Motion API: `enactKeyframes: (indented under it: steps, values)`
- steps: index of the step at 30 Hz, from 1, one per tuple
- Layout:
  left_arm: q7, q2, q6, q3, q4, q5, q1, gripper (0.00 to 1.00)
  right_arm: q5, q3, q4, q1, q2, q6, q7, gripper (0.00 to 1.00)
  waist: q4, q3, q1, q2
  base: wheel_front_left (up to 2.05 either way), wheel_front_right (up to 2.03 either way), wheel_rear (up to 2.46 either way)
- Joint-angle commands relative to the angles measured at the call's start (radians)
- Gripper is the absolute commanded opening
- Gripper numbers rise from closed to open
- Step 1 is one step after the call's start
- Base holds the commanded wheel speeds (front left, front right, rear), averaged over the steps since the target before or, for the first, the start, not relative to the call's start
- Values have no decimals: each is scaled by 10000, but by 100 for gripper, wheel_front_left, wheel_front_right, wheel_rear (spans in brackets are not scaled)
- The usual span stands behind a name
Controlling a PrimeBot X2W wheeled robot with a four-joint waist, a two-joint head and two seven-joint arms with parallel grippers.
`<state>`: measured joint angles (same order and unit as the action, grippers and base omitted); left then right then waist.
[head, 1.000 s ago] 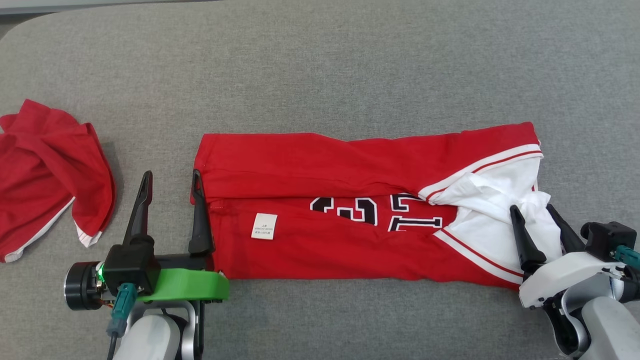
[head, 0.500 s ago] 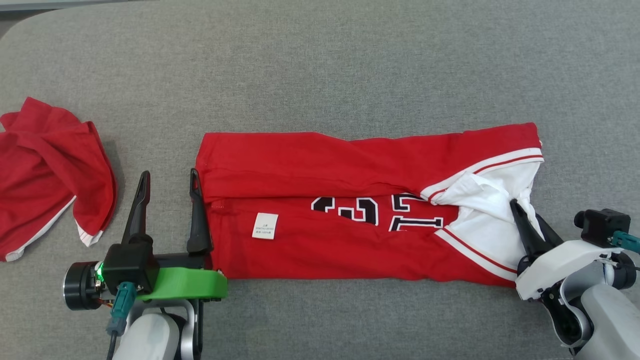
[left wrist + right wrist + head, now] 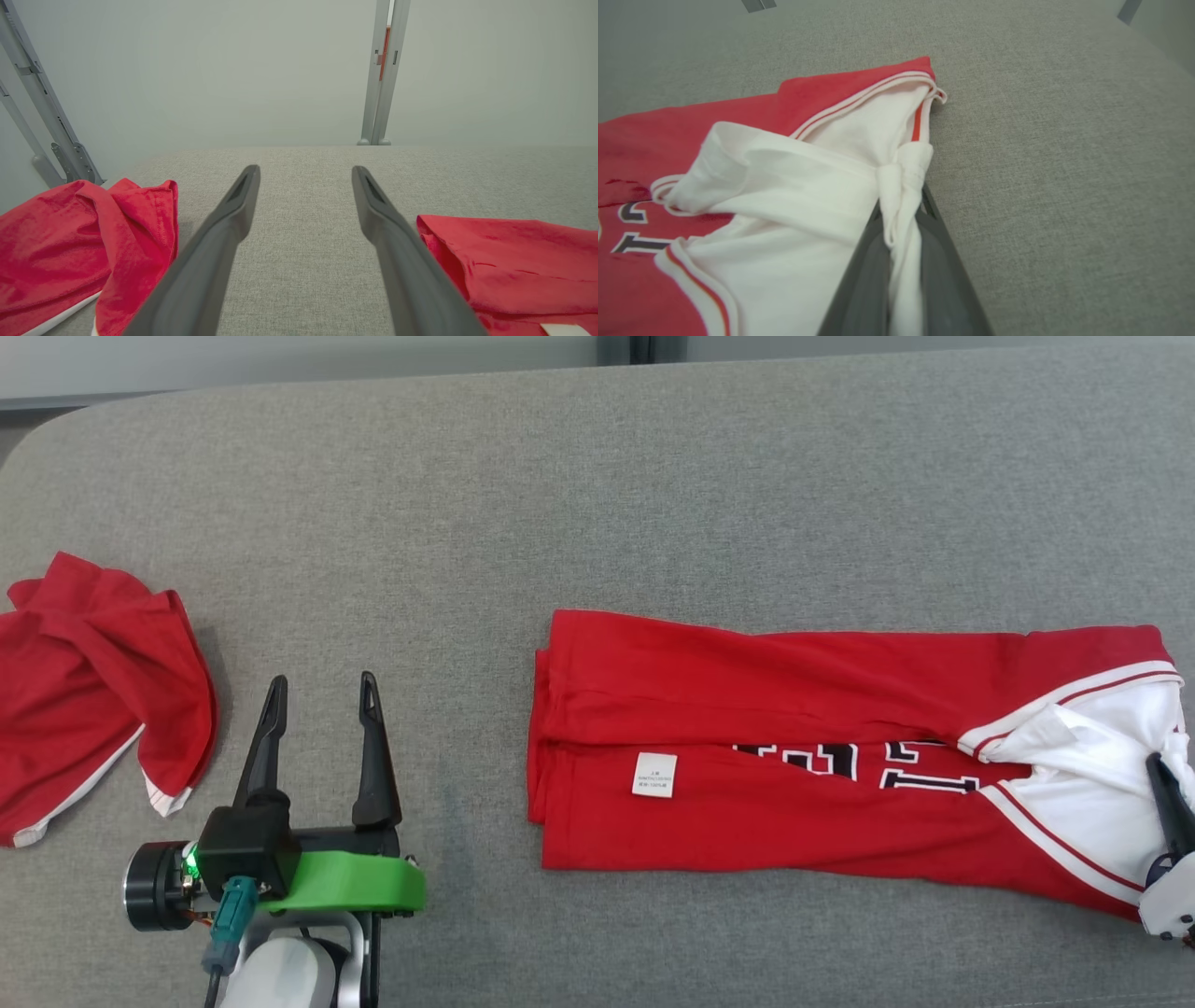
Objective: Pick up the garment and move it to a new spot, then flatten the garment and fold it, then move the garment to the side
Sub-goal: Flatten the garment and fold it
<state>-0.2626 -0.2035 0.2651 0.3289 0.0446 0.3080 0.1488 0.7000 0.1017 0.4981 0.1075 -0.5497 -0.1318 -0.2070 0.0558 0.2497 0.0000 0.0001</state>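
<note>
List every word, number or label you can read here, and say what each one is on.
Black-and-white block characters on the folded red jersey: cut off by the fold, not readable.
White tag on the jersey: printed lines too small to read.
No other text seen.

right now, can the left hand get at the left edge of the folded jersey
Probably yes: the left hand is open, and only bare grey surface lies between it and the left edge of the jersey.

Left fingers (image 3: 264, 737) apart, right fingers (image 3: 1172, 803) pinched.
</note>
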Motion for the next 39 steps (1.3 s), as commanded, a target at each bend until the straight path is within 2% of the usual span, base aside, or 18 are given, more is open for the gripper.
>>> enactKeyframes:
  steps: [1, 4, 9, 12, 16, 22, 25, 28, 29, 30, 31, 34, 39]
  values:
    - [-25, -83, -2, -24, 41, -3, -106, 100, -93, -102, -164, 8, -99, 22, 92, 0, -91, -145, 0, -1, 0, 0, 0]
    - [-26, -103, -18, -14, 37, 22, -181, 100, -309, -37, -765, 203, -214, 21, 386, 0, -156, -287, 0, -1, 0, 0, 0]
    - [-26, -104, -65, 51, 55, 68, -214, 100, -1023, 467, -2555, 647, -146, 19, 1397, 0, -173, -446, 0, -1, 0, 0, 0]
    - [-26, -96, -85, 88, 61, 76, -170, 100, -1318, 1034, -3562, 1008, 134, 18, 2108, 0, -108, -488, 0, -1, 0, 0, 0]
    - [-25, -71, -113, 122, 78, 105, -55, 100, -1346, 2088, -4491, 1574, 900, 18, 2800, 0, 72, -453, 0, -1, 0, 0, 0]
    - [-25, 86, -146, 188, 58, 63, 143, 100, -1098, 3596, -4045, 2445, 2813, 18, 2941, 0, 427, -250, 0, -1, 0, 0, 0]
    - [-22, 166, -184, 204, 85, 32, 238, 100, -1035, 4115, -3310, 2729, 3522, 16, 2789, 0, 612, -95, 0, -1, 0, 0, 0]
    - [-14, 243, -214, 223, 123, -14, 357, 100, -996, 4283, -2500, 2963, 3971, 16, 2450, 0, 778, 42, 0, -1, 0, 0, 0]
    - [-14, 276, -220, 214, 141, -37, 376, 100, -1041, 4353, -2235, 3036, 4059, 16, 2299, 4, 819, 87, 0, -1, 0, 0, 0]
    - [-14, 307, -228, 203, 143, -67, 386, 100, -1077, 4389, -2034, 3116, 4160, 16, 2063, 65, 841, 127, 0, -1, 0, 0, 0]
    - [-14, 329, -240, 189, 149, -88, 402, 100, -1086, 4453, -1919, 3175, 4213, 15, 1908, 100, 855, 162, 0, -1, 0, 0, 0]
    - [-14, 370, -262, 103, 167, -143, 446, 100, -1013, 4675, -1878, 3353, 4223, 15, 1119, 100, 840, 234, 0, -1, 0, 0, 0]
    - [-15, 460, -319, 14, 205, -256, 417, 100, -792, 4651, -2246, 3584, 3737, 16, -149, 100, 706, 245, 0, -1, 0, 0, 0]
